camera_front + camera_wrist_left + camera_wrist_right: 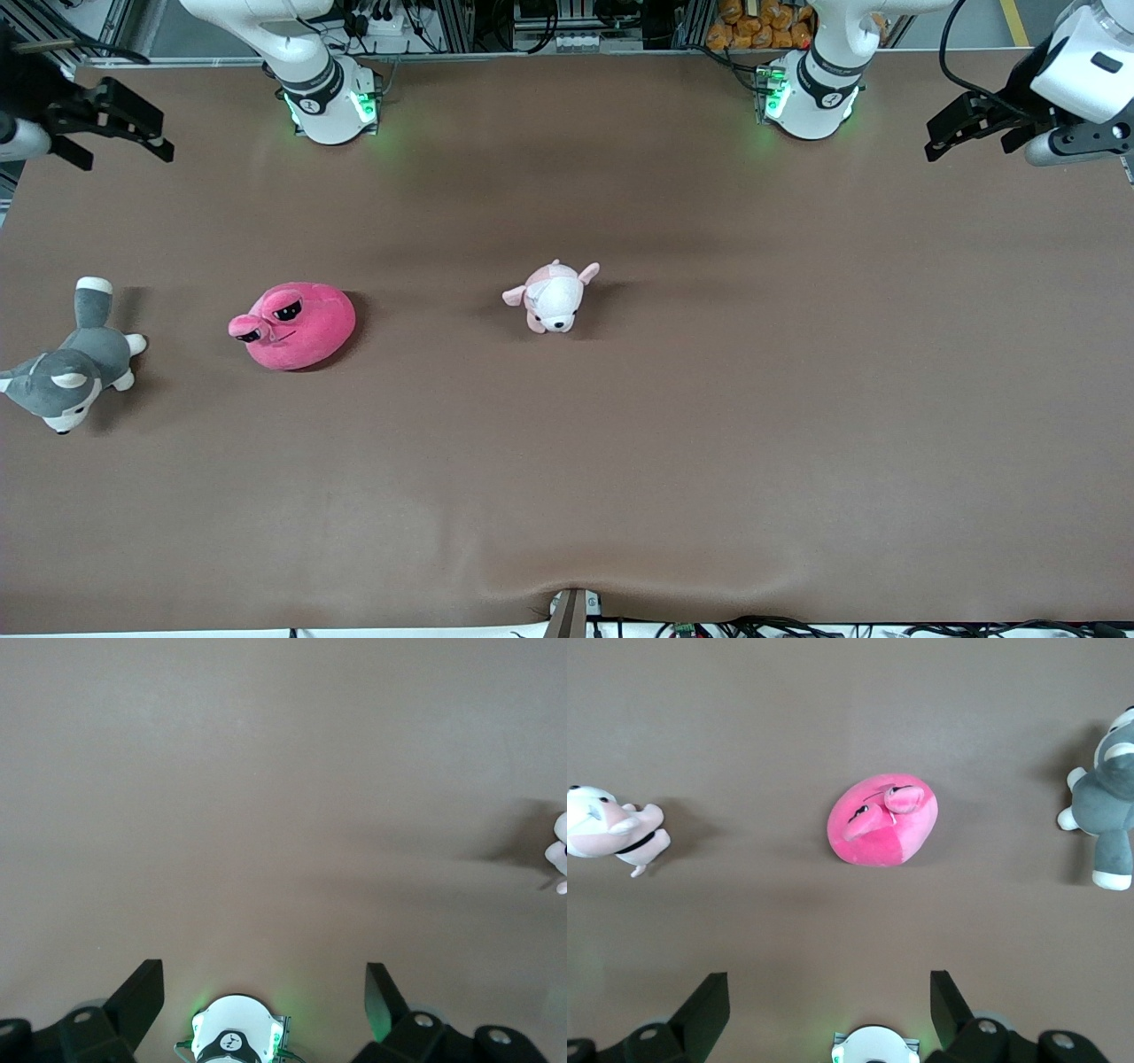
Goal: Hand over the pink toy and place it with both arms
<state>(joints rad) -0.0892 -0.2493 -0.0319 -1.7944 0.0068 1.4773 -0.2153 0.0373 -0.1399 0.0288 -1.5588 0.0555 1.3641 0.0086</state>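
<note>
The pink toy (297, 325) is a round hot-pink plush with two stalked black eyes. It lies on the brown table toward the right arm's end, and it also shows in the right wrist view (881, 819). My right gripper (128, 142) hangs open and empty over the table's edge at the right arm's end, well apart from the toy; its jaws stand wide in the right wrist view (830, 1010). My left gripper (967, 149) hangs open and empty over the left arm's end of the table, and its jaws stand wide in the left wrist view (264, 1001).
A small pale pink-and-white puppy plush (554, 297) lies at the table's middle. A grey-and-white husky plush (75, 363) lies at the right arm's end, beside the pink toy. The arm bases (330, 102) (808, 97) stand along the table's edge farthest from the front camera.
</note>
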